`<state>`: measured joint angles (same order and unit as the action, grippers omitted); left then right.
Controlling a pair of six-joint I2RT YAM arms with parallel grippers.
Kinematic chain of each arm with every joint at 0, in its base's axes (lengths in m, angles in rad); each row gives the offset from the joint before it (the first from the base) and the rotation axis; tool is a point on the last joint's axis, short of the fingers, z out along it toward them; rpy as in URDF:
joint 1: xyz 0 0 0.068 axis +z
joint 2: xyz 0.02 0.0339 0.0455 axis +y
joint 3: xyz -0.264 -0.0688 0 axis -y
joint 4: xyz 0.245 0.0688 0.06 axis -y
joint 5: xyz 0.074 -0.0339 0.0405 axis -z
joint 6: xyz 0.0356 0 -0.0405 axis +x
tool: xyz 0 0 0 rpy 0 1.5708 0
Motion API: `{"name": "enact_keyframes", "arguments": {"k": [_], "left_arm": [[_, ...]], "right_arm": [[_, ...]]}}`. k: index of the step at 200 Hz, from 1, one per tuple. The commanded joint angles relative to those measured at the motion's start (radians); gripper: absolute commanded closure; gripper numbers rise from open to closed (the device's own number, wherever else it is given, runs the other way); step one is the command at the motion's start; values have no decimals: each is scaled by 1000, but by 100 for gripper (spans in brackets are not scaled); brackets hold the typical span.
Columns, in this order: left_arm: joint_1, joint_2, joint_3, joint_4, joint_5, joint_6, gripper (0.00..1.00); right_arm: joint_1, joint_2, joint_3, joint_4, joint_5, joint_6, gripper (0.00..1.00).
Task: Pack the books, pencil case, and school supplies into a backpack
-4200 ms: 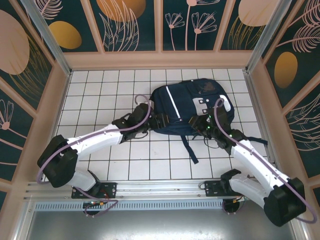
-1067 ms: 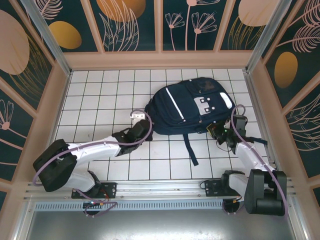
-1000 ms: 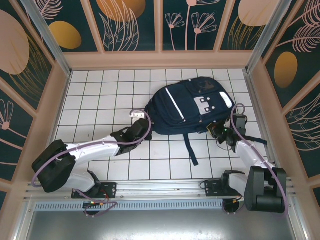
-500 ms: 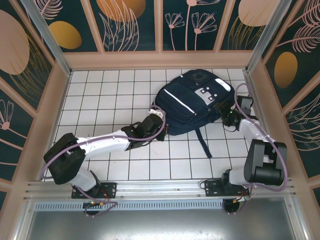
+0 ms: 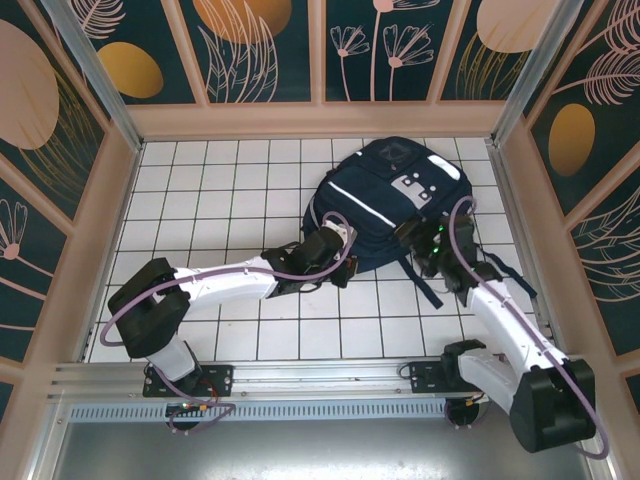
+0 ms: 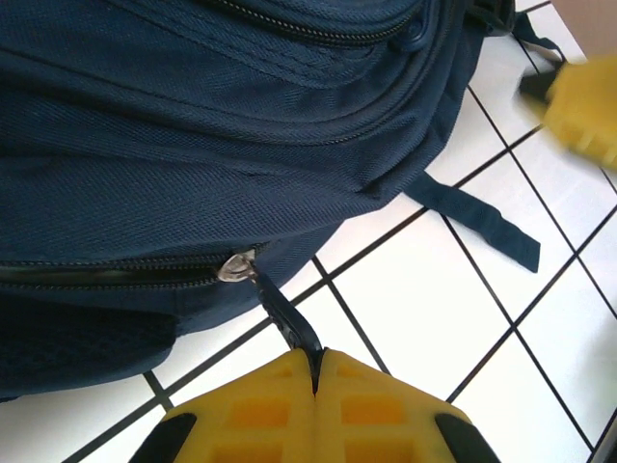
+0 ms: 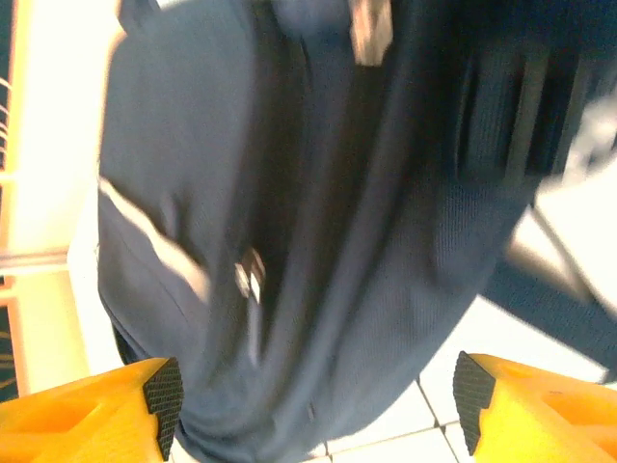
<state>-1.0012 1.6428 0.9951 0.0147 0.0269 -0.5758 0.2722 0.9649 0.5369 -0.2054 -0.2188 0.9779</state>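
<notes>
White tiles with dark grout cover the bench [image 5: 200, 200], fenced by dark-blue walls [image 5: 260, 50] painted with pale flowers and orange discs. From the top external view, the backpack [image 5: 385, 200] lies flat at the far right of the bench, its white stripe and grey-white patches facing up. The left end effector [image 5: 338, 258] reaches across to the bag's near-left edge and touches it. The right end effector [image 5: 418, 240] sits at the near-right edge, beside the dark straps [image 5: 432, 285] that trail onto the tiles. From up here I cannot tell how either pair of fingers stands.

On the left wrist view, the yellow fingers [image 6: 260, 405] are pressed tight together, pinching the end of a dark zipper pull [image 6: 284, 313]. The pull runs up to a silver slider [image 6: 234, 265] on a partly open zip along the bag's lower side. Navy fabric rises above, and one flat strap end [image 6: 477, 222] rests on the white tile to the right. A blurred yellow shape [image 6: 578, 106] sits in the upper right corner.

On the right wrist view, the picture is smeared. The two yellow fingertips [image 7: 96, 410] stand wide apart at the bottom corners, gripping nothing. Beyond them, the navy bag spans the gap, a pale stripe [image 7: 154, 241] on its left and a small silvery piece [image 7: 253, 275] near the middle.
</notes>
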Motion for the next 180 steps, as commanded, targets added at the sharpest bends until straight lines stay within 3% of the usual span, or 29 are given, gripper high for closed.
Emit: {"name": "enact_keyframes", "arguments": {"k": [1,34,84,93,112,134,145,180], "left_arm": [[-7,-13,5,9,27,32,100],[-7,-36,-18,-16,-4,38,100],[-8,-46,-41,-64,-95,16,97],[-8,-47,-37,-64,-102,6,90],[-6,-47,-30,-64,-143,-35,86],[-4,-51,-29,-39,-136,-68,73],[-5,-45,-29,-21,-111,-84,72],[-8,28,29,8,-53,-150,67]], "right_arm": [[132,1,-65,99,55,208,27],[267,123,-61,242,105,283,29],[300,224,6,260,136,252,30],[297,222,12,241,142,240,34],[292,216,17,223,131,202,40],[283,209,58,135,134,111,31],[279,197,57,112,116,81,29],[102,149,-22,208,-35,83,31]]}}
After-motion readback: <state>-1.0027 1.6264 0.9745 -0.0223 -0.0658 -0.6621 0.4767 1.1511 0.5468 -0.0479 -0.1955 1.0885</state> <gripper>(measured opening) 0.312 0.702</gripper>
